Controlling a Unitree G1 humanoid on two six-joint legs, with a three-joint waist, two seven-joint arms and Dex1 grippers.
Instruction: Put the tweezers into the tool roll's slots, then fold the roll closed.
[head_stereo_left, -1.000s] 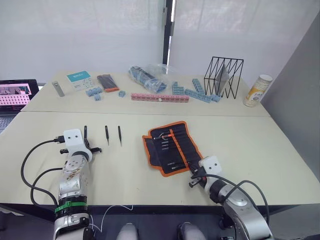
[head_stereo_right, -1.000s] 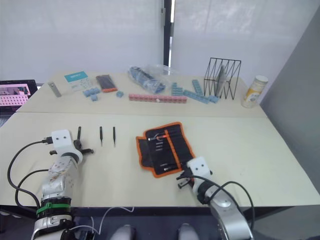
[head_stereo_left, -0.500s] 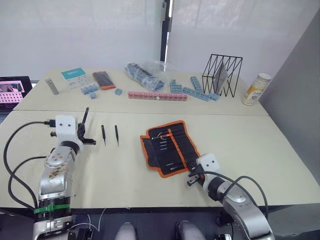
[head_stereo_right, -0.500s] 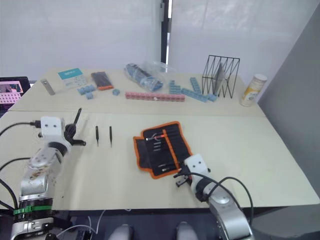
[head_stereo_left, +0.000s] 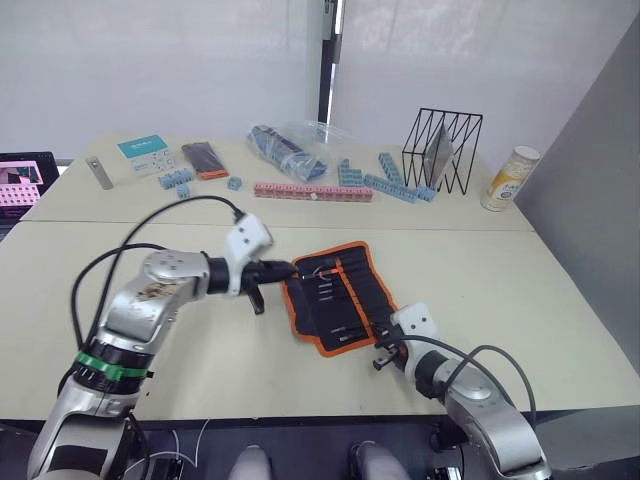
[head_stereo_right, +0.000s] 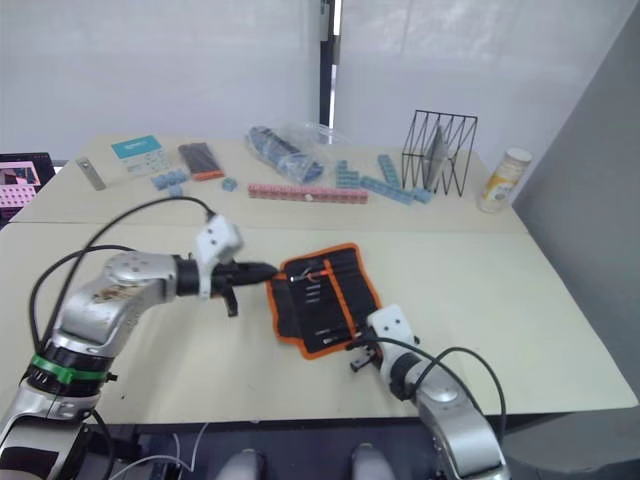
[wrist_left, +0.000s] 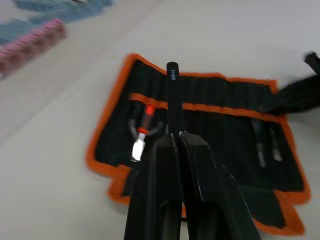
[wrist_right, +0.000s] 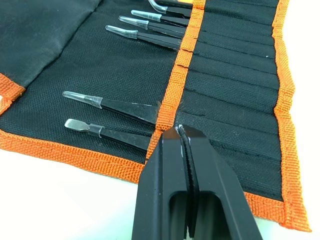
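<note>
- Several tweezers (wrist_right: 125, 106) sit in the slots (wrist_right: 235, 75) of the tool roll (head_stereo_left: 340, 295), open mid-bench.
- Left gripper (wrist_left: 176, 137) clamps another tweezer (wrist_left: 173, 97) at the roll's 9 o'clock edge.
- Right gripper (wrist_right: 181, 131), closed, pins the roll's orange band; folding remains.

The right gripper (wrist_right: 181, 131) has its fingers pinched together right on the orange band of the tool roll (wrist_right: 80, 65), with tweezers (wrist_right: 112, 106) tucked in the slots (wrist_right: 235, 75) beside it, tips poking out, pale desk (wrist_right: 65, 200) below the edging.
</note>
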